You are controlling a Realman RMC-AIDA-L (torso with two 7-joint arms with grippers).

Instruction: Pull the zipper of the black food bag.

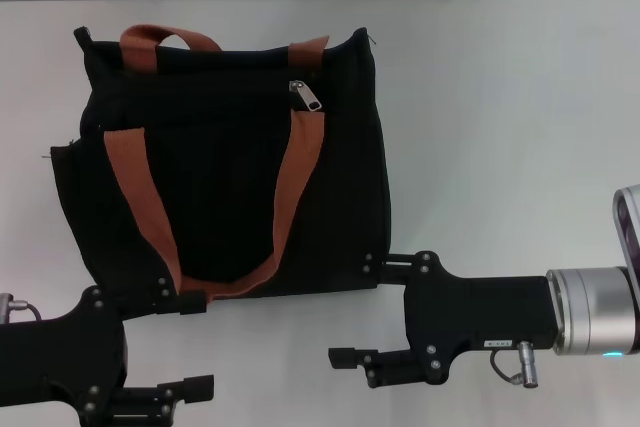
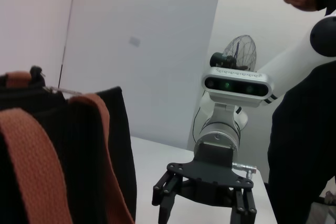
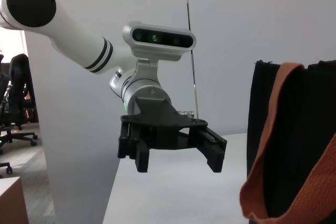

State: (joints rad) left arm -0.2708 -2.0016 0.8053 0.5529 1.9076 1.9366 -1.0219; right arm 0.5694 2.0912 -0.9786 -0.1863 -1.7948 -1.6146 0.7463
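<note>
The black food bag [image 1: 225, 202] lies on the white table with its two orange-brown straps [image 1: 300, 172] across it. The silver zipper [image 1: 305, 95] sits near the bag's far edge, right of the middle. My left gripper [image 1: 195, 345] is open and empty at the bag's near left corner, one finger touching or almost touching the bag's edge. My right gripper [image 1: 358, 312] is open and empty just off the bag's near right corner. The right gripper also shows in the left wrist view [image 2: 203, 208], and the left gripper in the right wrist view [image 3: 176, 156], each next to the bag [image 2: 63, 145] [image 3: 294, 124].
The white table [image 1: 500, 127] stretches to the right of the bag and ends at a white wall behind it. A person in black [image 2: 304, 140] and a fan [image 2: 239, 53] are beyond the table. An office chair [image 3: 16, 103] stands off the table's other side.
</note>
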